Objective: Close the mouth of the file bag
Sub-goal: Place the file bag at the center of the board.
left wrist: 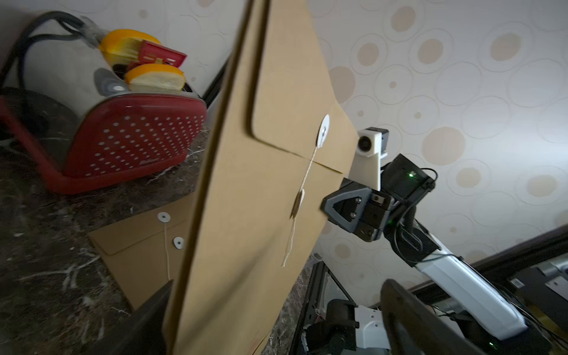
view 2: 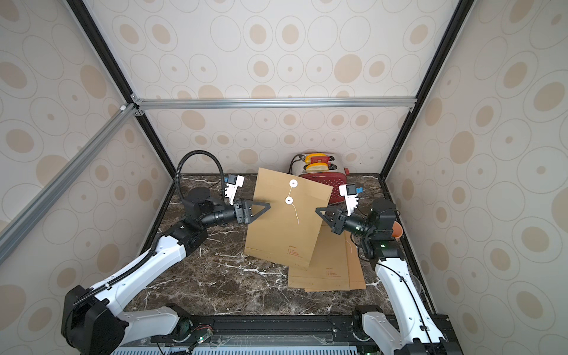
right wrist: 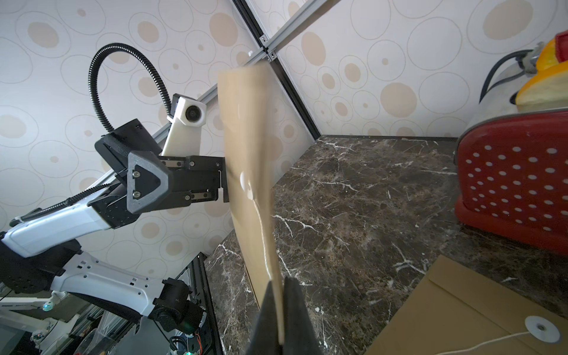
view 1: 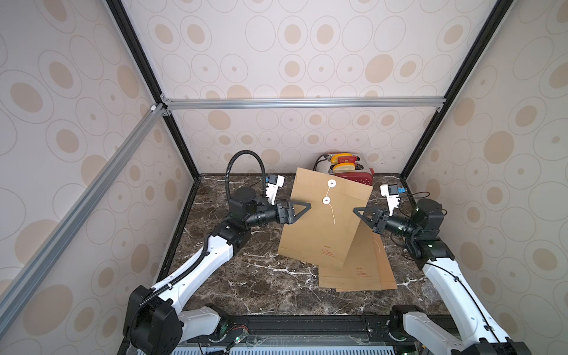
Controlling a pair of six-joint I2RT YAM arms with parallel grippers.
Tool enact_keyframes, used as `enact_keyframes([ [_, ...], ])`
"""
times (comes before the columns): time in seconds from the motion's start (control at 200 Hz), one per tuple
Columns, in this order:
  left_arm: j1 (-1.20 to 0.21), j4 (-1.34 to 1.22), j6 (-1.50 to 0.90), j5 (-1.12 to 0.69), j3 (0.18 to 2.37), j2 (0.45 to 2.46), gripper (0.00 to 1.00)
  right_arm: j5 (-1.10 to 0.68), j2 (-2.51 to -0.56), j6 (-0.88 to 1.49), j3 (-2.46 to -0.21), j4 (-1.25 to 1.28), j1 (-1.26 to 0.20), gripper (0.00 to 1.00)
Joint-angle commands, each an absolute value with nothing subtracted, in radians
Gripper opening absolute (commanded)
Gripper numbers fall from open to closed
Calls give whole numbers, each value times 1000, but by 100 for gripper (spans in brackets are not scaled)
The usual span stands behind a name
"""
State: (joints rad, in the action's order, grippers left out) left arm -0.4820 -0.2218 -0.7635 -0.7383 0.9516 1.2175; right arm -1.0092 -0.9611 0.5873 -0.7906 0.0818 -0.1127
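The file bag is a brown paper envelope held upright above the table, seen in both top views. Its flap lies folded down. A white string runs from the flap's disc to the lower disc and dangles loose. My right gripper is shut on the bag's right edge. My left gripper stands open at the bag's left edge. That edge passes between the jaws, close to one finger.
More brown envelopes lie flat on the marble table under and right of the held bag. A red toaster with bread slices stands at the back wall. An orange cup sits behind my right arm.
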Motion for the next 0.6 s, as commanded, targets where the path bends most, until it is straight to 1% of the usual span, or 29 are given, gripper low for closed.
enact_keyframes([
  [0.0, -448, -243, -807, -627, 843, 1146, 99, -990, -965, 594, -772, 74, -118, 0],
  [0.08, -424, -326, -891, -621, 741, 1121, 98, -971, -992, 621, -748, 102, -145, 0],
  [0.15, -410, -423, -944, -609, 655, 1087, 96, -918, -1018, 605, -731, 85, -186, 0],
  [0.185, -405, -425, -951, -603, 630, 1065, 96, -895, -1035, 591, -725, 76, -208, 0],
  [0.225, -404, -383, -940, -588, 619, 1040, 96, -872, -1057, 588, -713, 80, -234, 0],
  [0.285, -405, -226, -901, -536, 627, 993, 97, -845, -1095, 588, -693, 100, -250, 0],
  [0.316, -404, -140, -878, -497, 631, 965, 98, -839, -1119, 589, -683, 111, -284, 0],
  [0.361, -403, -61, -851, -451, 627, 925, 99, -849, -1160, 591, -671, 141, -292, 0],
  [0.436, -400, -3, -818, -416, 610, 872, 99, -855, -1207, 598, -654, 184, -294, 0],
  [0.596, -397, 23, -835, -418, 556, 839, 99, -797, -1322, 555, -682, 116, -301, 0],
])
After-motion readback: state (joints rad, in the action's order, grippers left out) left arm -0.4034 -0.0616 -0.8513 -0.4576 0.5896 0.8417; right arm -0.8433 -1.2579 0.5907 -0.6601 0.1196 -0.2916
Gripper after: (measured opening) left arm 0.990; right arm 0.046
